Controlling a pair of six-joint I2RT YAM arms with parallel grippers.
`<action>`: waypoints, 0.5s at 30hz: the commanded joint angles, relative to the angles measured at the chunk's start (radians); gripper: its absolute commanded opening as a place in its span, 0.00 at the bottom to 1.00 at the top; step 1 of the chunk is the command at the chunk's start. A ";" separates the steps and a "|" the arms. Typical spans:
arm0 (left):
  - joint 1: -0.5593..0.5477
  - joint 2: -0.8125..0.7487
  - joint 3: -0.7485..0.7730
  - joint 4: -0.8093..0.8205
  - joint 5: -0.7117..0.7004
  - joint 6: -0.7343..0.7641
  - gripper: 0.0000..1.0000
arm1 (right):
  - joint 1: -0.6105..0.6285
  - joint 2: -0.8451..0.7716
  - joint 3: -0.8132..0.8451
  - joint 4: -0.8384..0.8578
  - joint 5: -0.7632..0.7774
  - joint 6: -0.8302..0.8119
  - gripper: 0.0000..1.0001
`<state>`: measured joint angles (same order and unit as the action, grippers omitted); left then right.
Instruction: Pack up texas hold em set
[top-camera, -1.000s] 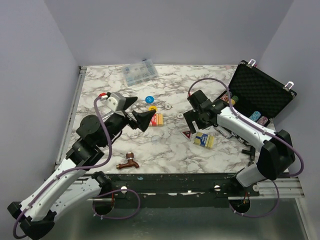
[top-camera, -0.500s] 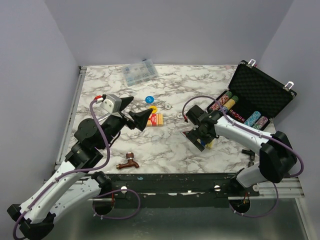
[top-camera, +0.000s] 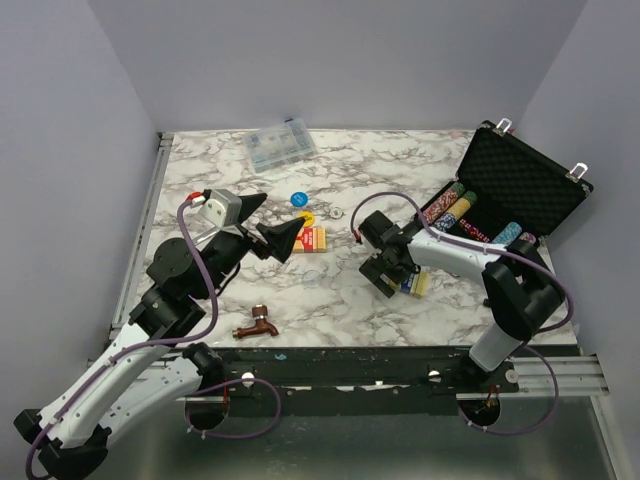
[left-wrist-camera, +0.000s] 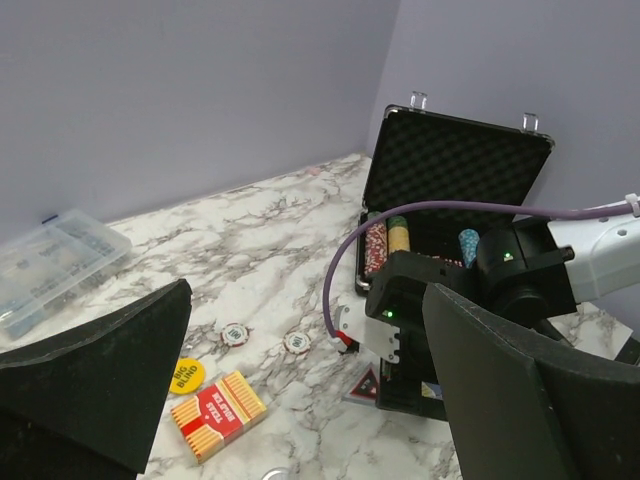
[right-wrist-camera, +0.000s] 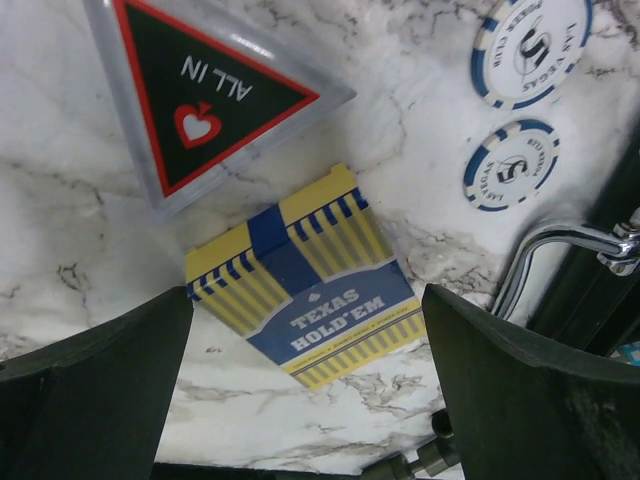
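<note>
The black foam-lined case (top-camera: 520, 185) stands open at the right rear with chip rows (top-camera: 452, 206) inside; it also shows in the left wrist view (left-wrist-camera: 452, 165). My right gripper (top-camera: 391, 278) is open, low over the blue-and-yellow card box (right-wrist-camera: 305, 275), one finger on either side, not touching it. An "ALL IN" triangle (right-wrist-camera: 205, 90) and two blue chips (right-wrist-camera: 528, 45) lie beside the box. My left gripper (top-camera: 272, 236) is open and empty, above the table left of the red card box (top-camera: 313, 238). A blue disc (top-camera: 297, 198), a yellow disc (left-wrist-camera: 186, 374) and two silver-rimmed chips (left-wrist-camera: 235, 333) lie near it.
A clear plastic compartment box (top-camera: 280, 146) sits at the back. A copper faucet (top-camera: 257, 325) lies near the front edge. A small clear disc (top-camera: 312, 279) lies mid-table. The case's metal handle (right-wrist-camera: 560, 245) is just right of the blue card box.
My right gripper has come down from beside the case until it stands over the blue card box. My left arm has shifted only slightly.
</note>
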<state>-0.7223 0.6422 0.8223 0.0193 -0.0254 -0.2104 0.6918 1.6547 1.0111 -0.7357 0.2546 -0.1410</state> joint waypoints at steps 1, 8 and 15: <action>-0.003 0.023 0.016 0.001 0.025 -0.004 0.99 | -0.028 0.013 -0.005 0.114 0.047 -0.009 1.00; -0.003 0.035 0.014 0.001 0.025 -0.004 0.99 | -0.105 0.063 0.007 0.213 -0.134 0.038 0.98; -0.002 0.041 0.015 -0.002 0.024 0.000 0.99 | -0.118 0.076 0.037 0.185 -0.126 0.083 0.93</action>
<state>-0.7223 0.6838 0.8223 0.0128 -0.0219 -0.2104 0.5766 1.7096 1.0451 -0.5667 0.1570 -0.1009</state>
